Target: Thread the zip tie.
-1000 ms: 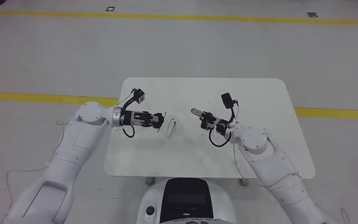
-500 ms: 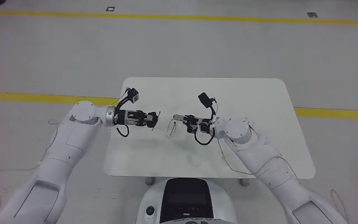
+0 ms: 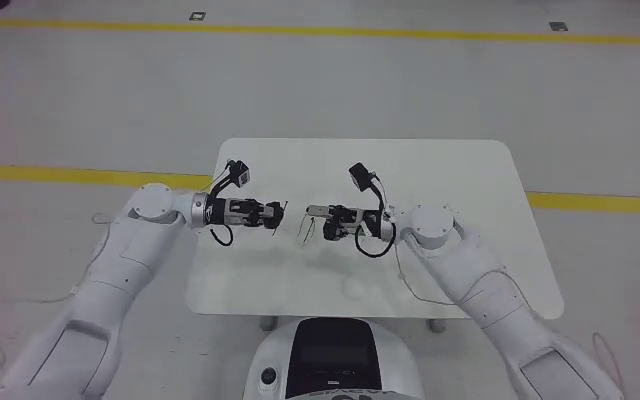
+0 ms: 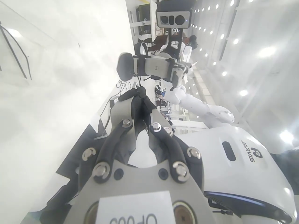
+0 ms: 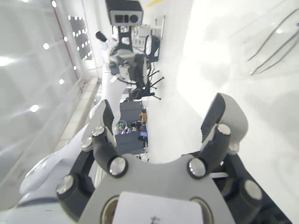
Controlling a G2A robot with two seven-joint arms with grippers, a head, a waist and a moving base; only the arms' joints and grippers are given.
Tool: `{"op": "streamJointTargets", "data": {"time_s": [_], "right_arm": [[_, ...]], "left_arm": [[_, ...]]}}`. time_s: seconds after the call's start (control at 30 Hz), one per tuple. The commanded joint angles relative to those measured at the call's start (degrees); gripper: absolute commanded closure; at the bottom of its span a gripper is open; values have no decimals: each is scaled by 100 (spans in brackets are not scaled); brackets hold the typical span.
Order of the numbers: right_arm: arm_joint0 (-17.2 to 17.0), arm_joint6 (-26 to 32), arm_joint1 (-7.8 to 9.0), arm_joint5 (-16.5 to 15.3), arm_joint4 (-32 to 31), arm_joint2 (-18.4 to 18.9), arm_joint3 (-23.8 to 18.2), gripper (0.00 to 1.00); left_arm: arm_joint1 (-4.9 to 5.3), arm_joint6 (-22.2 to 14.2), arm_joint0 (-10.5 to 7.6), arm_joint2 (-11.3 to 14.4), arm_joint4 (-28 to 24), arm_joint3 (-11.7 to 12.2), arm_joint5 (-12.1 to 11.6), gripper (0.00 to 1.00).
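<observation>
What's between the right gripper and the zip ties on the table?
Nothing. The right wrist view shows bare table between the right gripper, jaws open, and the zip ties.

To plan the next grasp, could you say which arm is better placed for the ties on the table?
Right: the right gripper is open and empty near the ties; the left gripper is shut on a black strip.

Top camera looks down on the table (image 3: 480, 170) from above; wrist cameras face each other, close over it; all share it.
</observation>
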Motion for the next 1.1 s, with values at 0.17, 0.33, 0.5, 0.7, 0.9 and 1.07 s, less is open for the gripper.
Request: {"op": "streamJointTargets", "data": {"time_s": [0.17,0.33,0.5,0.7,0.9,1.07], "right_arm": [[639,751,-203,-256,611,-403,784,0],[639,751,-203,-256,611,-403,784,0],[547,789,-214,-255,782,-419,780,0],[828,1361,-350,-402,1544,-520,1363,0],[1259,2098,-622,-502,2520,-771,2225,0],[1278,2139,-636,-520,2560,-781,2274,0]], "left_arm": [[97,1,-85,393,-457,65,3,100],[133,1,-167,454,-473,156,3,100],[133,1,-167,454,-473,156,3,100],[143,100,-28,423,-584,62,63,100],[173,1,20,390,-656,54,3,100],[189,1,31,394,-597,26,3,100]]}}
